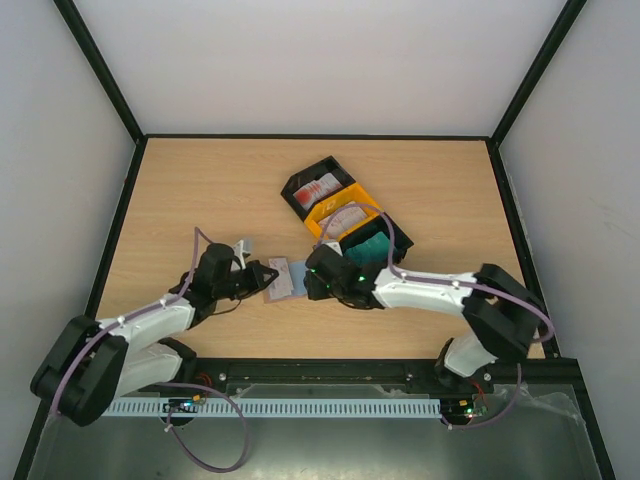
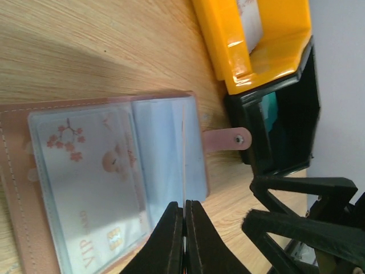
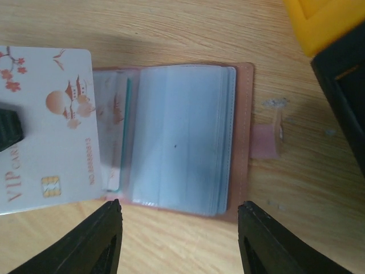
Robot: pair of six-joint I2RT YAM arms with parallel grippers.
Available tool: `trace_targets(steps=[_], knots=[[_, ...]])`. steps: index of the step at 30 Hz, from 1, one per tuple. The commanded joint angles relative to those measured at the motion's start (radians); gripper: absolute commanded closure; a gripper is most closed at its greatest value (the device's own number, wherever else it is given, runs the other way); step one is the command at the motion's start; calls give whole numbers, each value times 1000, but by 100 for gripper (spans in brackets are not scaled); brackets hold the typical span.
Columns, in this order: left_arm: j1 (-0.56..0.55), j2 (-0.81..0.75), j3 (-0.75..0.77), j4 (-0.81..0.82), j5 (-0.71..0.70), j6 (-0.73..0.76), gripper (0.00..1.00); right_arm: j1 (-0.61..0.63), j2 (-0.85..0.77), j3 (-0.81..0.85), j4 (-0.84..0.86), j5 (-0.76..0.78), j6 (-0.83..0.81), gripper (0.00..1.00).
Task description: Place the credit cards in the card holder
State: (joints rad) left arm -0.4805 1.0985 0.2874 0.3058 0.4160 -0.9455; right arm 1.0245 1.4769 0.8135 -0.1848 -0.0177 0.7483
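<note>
The card holder (image 1: 285, 279) lies open on the table between both grippers, its clear blue-grey pockets (image 3: 182, 137) facing up. A white VIP credit card (image 2: 85, 188) sits in one pocket, and a teal card edge (image 3: 126, 131) shows behind it. My left gripper (image 2: 184, 208) is shut, pinching another white VIP card above the holder. Just past the holder's near edge hovers my right gripper (image 3: 179, 208), open and holding nothing. Other credit cards lie in the trays: a red-and-white one (image 1: 318, 187), a white one (image 1: 346, 217) and a teal one (image 1: 372, 243).
Three trays stand in a diagonal row behind the holder: black (image 1: 298, 186), orange (image 1: 318, 224), black (image 1: 402, 240). The orange tray (image 2: 228, 51) and a black tray (image 2: 296, 114) are close beyond the holder's snap tab (image 2: 228, 140). Black frame walls bound the table.
</note>
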Motion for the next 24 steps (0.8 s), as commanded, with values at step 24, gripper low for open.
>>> trace_targets(steps=[24], knots=[[60, 213, -16, 185, 104, 84, 98, 13, 207, 86, -117, 249, 17, 66]])
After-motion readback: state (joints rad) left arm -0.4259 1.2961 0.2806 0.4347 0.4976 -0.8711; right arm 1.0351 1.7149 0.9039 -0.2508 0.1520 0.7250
